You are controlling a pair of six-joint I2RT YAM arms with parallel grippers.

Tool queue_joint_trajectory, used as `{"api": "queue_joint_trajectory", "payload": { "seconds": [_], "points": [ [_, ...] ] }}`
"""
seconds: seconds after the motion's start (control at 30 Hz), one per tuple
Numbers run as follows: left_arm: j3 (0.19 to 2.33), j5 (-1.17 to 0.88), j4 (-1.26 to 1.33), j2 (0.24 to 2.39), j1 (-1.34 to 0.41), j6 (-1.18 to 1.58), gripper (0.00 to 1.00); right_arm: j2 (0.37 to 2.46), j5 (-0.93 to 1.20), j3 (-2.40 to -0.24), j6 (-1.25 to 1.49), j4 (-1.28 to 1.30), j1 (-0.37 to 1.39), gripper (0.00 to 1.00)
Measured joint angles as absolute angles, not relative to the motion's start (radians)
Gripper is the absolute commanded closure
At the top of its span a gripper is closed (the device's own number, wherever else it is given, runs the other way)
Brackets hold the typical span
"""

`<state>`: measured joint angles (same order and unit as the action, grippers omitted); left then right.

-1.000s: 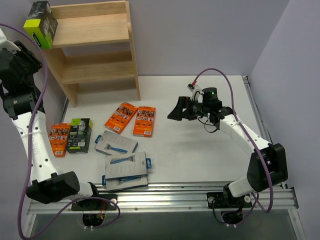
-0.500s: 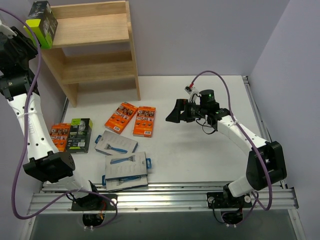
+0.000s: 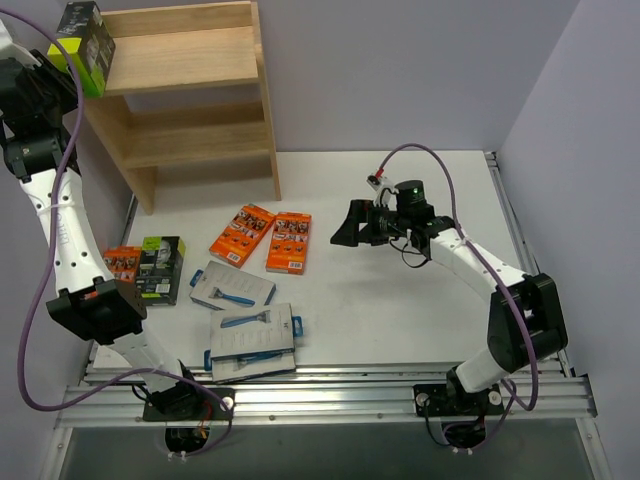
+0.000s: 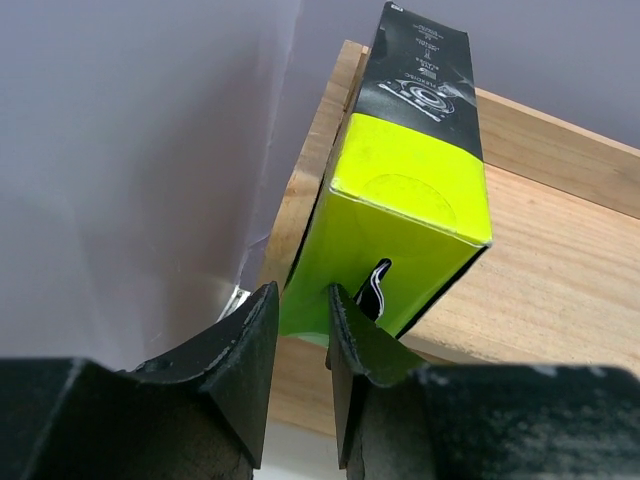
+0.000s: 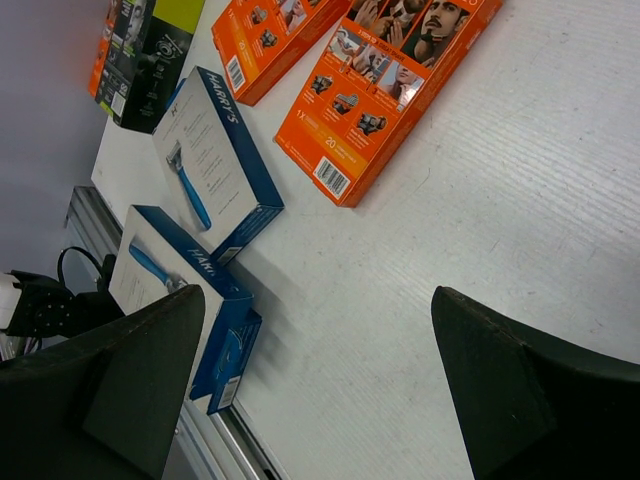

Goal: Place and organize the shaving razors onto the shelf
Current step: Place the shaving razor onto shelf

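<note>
**entry: razor packs and shelf**

- black box with lime-green sides [image 3: 78, 32]: stands at the 9 o'clock end of the top board of the light natural-wood two-tier shelf [image 3: 190, 60]. its lime end face appears to overhang the board's edge. probably put at that end so later packs can line up beside it.
- shelf position: 11 o'clock on the white bench [image 3: 400, 300].
- left gripper [image 4: 300, 300]: raised to the box's lime face, jaws drawn to a narrow slit. the face is far wider than the slit, so nothing is clamped. whether the tips touch the box, i cannot tell.
- right gripper [image 3: 345, 225]: spread wide and holding nothing. it hangs over the bench near centre, facing 9 o'clock toward the loose stock, likely lined up for the next pick.
- to be shelved, all flat on the bench between 8 and 10 o'clock:
  - flat orange packs [image 3: 288, 242]
  - second black and lime-green box [image 3: 160, 270]
  - flat grey cards showing a blue razor [image 3: 232, 287]
</note>
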<state>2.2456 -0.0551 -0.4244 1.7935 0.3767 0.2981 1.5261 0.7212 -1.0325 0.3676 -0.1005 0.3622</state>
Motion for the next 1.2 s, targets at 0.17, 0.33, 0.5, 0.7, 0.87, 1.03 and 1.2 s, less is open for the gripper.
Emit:
{"api": "queue_joint_trajectory", "payload": {
  "seconds": [0.17,0.33,0.5,0.7,0.87,1.03,1.2],
  "points": [
    [2.271,-0.066,-0.424,1.822,0.377,0.312,0.66,1.546,0.722,-1.032,0.365,-0.104,0.362,0.09],
    [2.302,-0.069,-0.424,1.847,0.375,0.315,0.66,1.565,0.722,-1.034,0.365,-0.108,0.362,0.09],
    [2.341,-0.069,-0.424,1.879,0.371,0.321,0.67,1.583,0.722,-1.04,0.365,-0.109,0.361,0.09],
    [2.405,-0.068,-0.43,1.929,0.355,0.322,0.67,1.599,0.722,-1.048,0.365,-0.112,0.361,0.09],
    [2.435,-0.069,-0.437,1.95,0.344,0.322,0.67,1.599,0.722,-1.048,0.365,-0.112,0.358,0.09],
    [2.441,-0.068,-0.443,1.954,0.343,0.321,0.61,1.599,0.723,-1.05,0.365,-0.111,0.353,0.09],
    [2.44,-0.052,-0.453,1.952,0.343,0.303,0.36,1.599,0.723,-1.051,0.366,-0.112,0.352,0.09]
  ]
}}
